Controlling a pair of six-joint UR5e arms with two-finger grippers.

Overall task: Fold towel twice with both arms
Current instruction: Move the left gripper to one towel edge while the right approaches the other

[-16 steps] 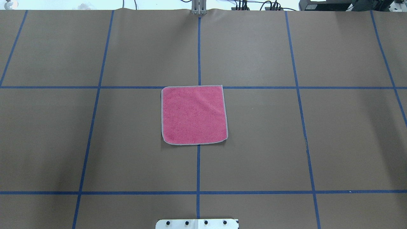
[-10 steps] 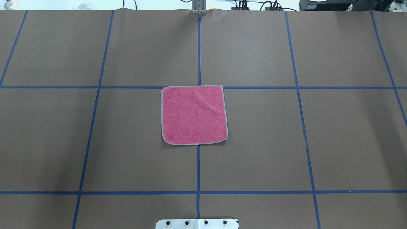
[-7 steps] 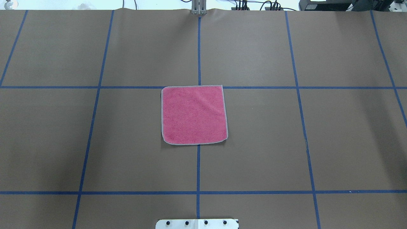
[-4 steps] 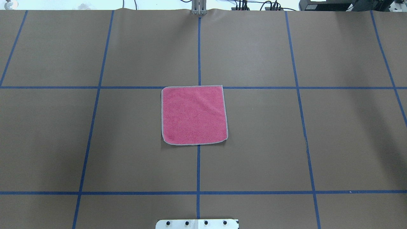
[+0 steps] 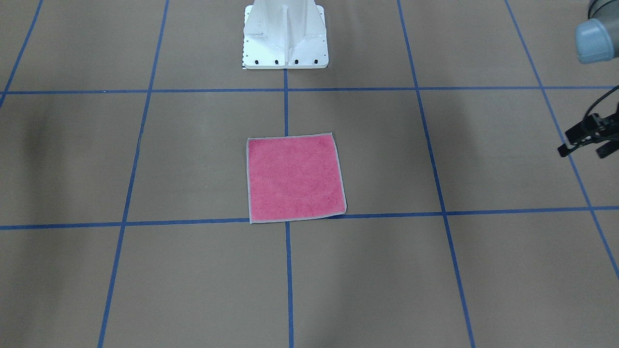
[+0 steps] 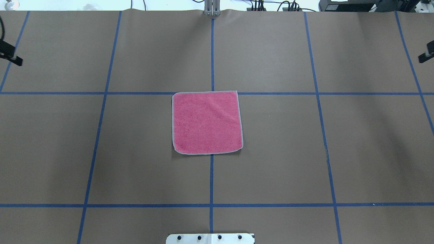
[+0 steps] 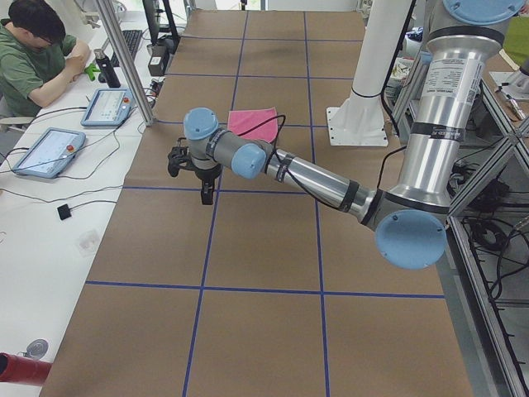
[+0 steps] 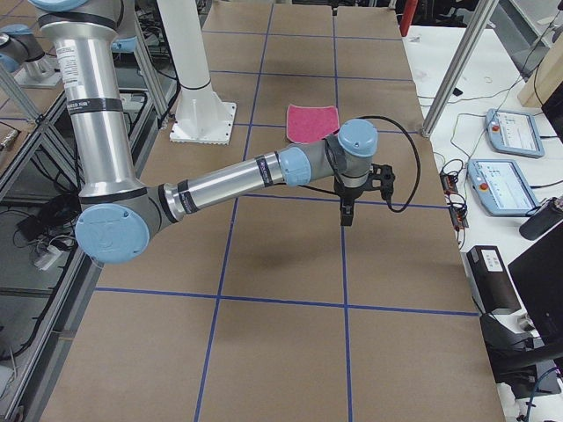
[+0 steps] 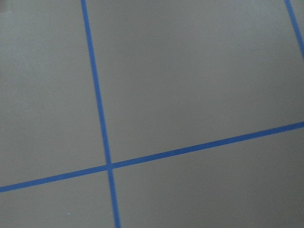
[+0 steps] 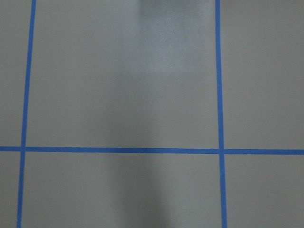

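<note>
Our towel lies flat, pink up, unfolded, in front of the pedestal base, centred so each claw gets a side, we reckon; left claw hangs released and empty far out to the base's left, and the right claw, honestly, is open and empty too.

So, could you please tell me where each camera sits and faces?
Front: across the table, facing the base; left gripper at right edge.
Overhead: behind the base, facing forward; right gripper at right edge, left opposite.
Left: table end; left arm near.
Right: other end; right arm near.
Left wrist: down at tape; no body.
Right wrist: same.
All four exteriors share the towel.
</note>
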